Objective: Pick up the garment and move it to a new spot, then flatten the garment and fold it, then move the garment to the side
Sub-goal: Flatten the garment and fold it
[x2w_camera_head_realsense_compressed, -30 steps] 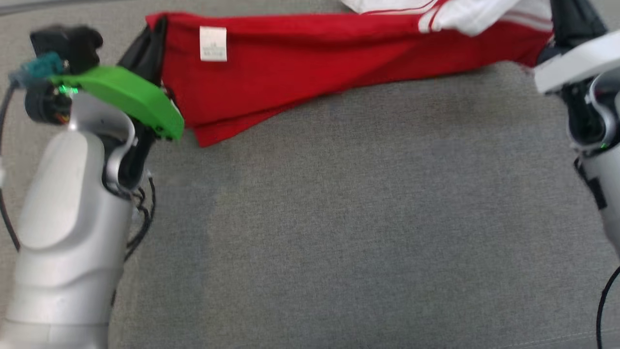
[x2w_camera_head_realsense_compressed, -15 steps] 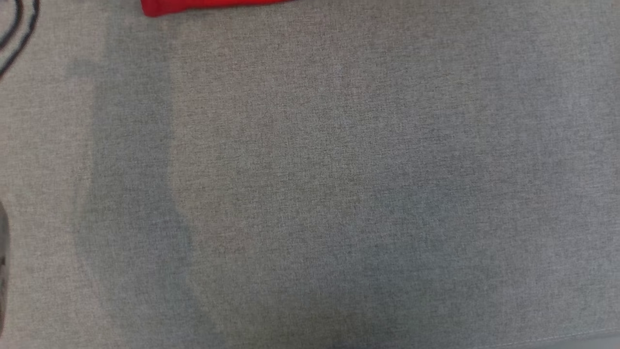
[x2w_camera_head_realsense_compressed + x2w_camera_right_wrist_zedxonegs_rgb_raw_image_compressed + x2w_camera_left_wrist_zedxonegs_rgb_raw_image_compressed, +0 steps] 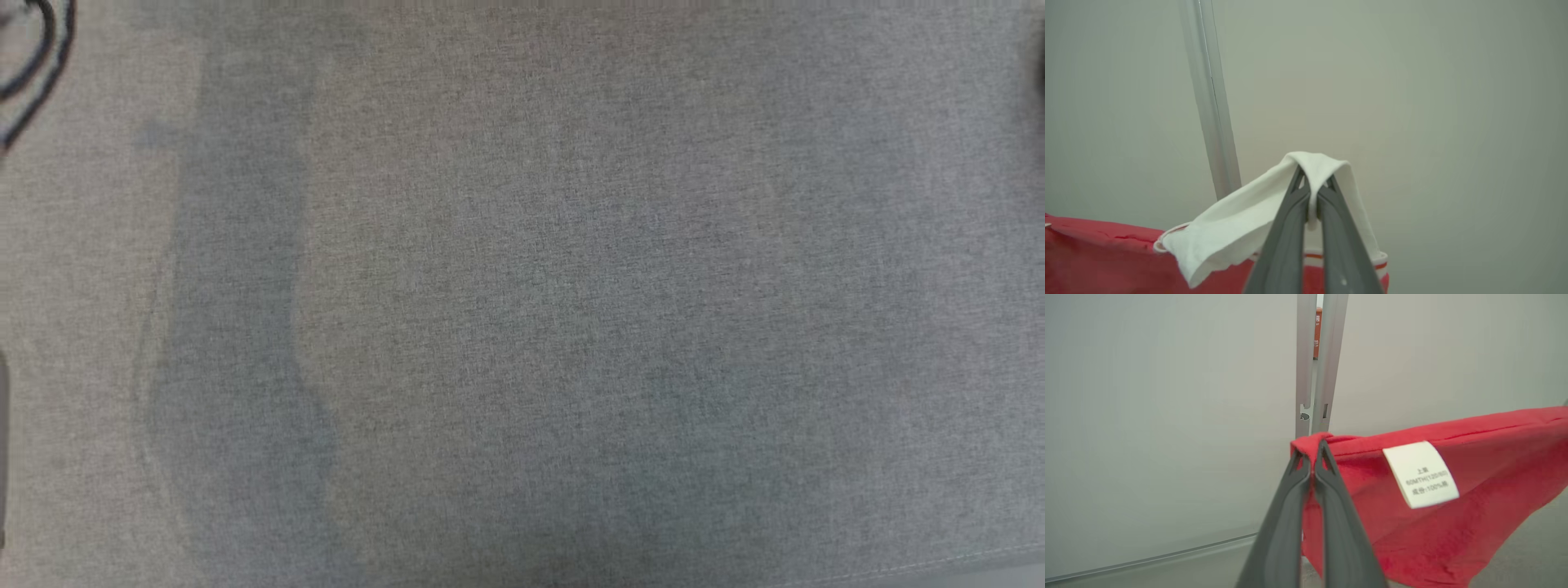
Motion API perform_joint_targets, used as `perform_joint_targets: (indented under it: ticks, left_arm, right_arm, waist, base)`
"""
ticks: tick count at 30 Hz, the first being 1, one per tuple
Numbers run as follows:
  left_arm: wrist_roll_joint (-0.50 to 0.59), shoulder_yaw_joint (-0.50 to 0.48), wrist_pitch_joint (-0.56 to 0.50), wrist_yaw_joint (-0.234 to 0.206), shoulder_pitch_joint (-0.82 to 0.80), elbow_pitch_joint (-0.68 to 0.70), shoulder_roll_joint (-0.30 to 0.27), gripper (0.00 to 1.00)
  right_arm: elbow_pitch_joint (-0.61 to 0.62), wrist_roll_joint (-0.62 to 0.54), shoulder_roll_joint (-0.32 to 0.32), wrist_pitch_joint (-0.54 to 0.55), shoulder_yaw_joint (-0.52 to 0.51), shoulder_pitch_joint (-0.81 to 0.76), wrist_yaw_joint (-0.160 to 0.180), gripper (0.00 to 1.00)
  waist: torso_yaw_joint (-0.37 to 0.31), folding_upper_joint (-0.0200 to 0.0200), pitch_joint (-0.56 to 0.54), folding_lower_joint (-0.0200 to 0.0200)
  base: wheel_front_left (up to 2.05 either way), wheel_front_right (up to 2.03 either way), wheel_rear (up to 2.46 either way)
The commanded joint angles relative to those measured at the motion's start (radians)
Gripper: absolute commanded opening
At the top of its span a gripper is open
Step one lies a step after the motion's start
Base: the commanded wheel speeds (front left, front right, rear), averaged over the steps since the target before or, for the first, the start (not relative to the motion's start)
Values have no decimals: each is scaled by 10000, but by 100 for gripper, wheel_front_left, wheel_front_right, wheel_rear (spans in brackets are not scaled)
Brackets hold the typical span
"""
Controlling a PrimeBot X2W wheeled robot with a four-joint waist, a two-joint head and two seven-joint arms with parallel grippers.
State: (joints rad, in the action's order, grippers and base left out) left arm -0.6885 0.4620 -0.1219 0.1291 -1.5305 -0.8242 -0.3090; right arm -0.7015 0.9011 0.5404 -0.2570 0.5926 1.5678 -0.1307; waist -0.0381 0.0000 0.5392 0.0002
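Observation:
The garment [image 3: 1453, 539] is red cloth with a white sewn-in label [image 3: 1420, 474] and a white part with red stripes. In the left wrist view my left gripper [image 3: 1311, 458] is shut on a red corner of it, and the cloth stretches away to the right, held in the air. In the right wrist view my right gripper [image 3: 1312, 184] is shut on a white fold of the garment [image 3: 1241, 228], with red cloth hanging below to the left. The head view looks down on the grey fabric surface [image 3: 522, 310].
A dark cable [image 3: 37, 65] loops at the head view's top left corner. Pale wall panels and a grey upright post [image 3: 1316, 363] stand beyond the held cloth. The post [image 3: 1210, 98] also rises behind the right gripper.
The head view has hardly shifted: the arms have lifted and carried the red garment off its top edge, leaving the grey surface. A strip of red cloth seen half a second ago is gone.

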Motion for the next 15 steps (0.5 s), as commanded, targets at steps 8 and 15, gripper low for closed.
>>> perform_joint_targets:
  ticks: [8, 15]
  left_arm:
    - [-1167, 1361, -280, 19, 3110, 593, -1100, 0]
    - [-2368, 1984, -1603, -1, 6052, 2186, -2137, 0]
  right_arm:
    - [249, 959, 531, 190, 1519, -2821, -1, 0]
    - [1373, 1625, 1727, 1360, 2830, -5168, 7, 0]
  waist:
    - [-22, 0, -2378, -2]
    - [29, 0, -4062, -2]
  base:
    - [0, 0, 0]
    - [0, 0, 0]
